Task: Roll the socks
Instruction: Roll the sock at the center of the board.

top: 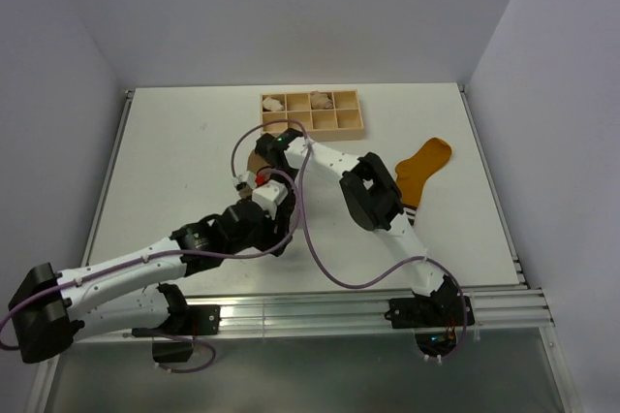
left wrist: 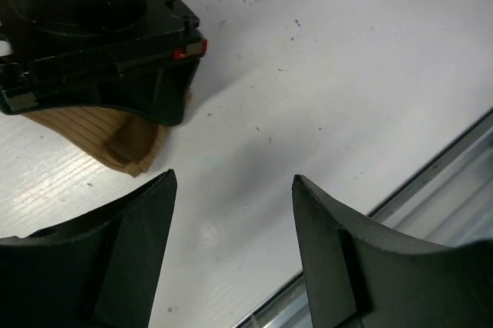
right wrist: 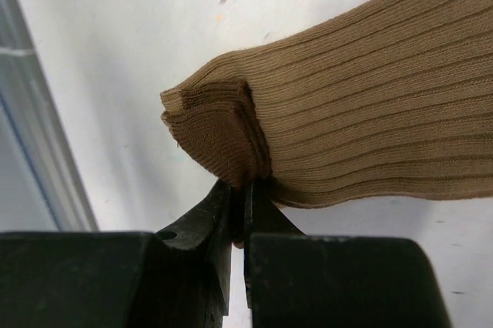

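Your right gripper point(right wrist: 239, 199) pinches the folded end of the tan sock point(right wrist: 370, 112); roll tightly, pinning fabric with the part-open left gripper point(left wrist: 235, 201).

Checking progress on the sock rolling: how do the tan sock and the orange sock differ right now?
The tan sock is pinched at its folded end by the right gripper; the orange sock lies flat with no gripper on it. The tan sock sits mid-table under the arms, the orange sock off to the right. The tan sock is dull brown, the orange sock bright. Both rest on the white table.
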`<act>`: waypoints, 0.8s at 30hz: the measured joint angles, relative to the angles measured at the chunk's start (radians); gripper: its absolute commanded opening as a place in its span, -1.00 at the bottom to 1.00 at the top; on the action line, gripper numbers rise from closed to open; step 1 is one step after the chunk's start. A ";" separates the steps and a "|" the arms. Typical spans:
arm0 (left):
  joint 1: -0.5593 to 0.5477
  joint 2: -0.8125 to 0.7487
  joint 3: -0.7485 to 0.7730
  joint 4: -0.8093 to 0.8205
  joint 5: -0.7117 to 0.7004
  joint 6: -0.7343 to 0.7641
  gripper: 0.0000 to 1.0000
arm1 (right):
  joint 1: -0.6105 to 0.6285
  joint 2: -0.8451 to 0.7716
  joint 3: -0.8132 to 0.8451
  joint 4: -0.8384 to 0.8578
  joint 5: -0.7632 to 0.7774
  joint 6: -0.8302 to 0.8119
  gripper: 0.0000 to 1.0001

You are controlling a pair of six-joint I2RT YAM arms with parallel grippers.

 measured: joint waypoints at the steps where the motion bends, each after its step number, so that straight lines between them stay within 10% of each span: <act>1: -0.033 0.021 0.000 0.002 -0.038 0.005 0.32 | -0.003 0.005 0.002 -0.020 -0.010 -0.005 -1.00; 24: -0.069 0.285 -0.012 0.179 -0.092 0.126 0.11 | -0.058 0.026 -0.046 -0.187 -0.071 -0.063 -1.00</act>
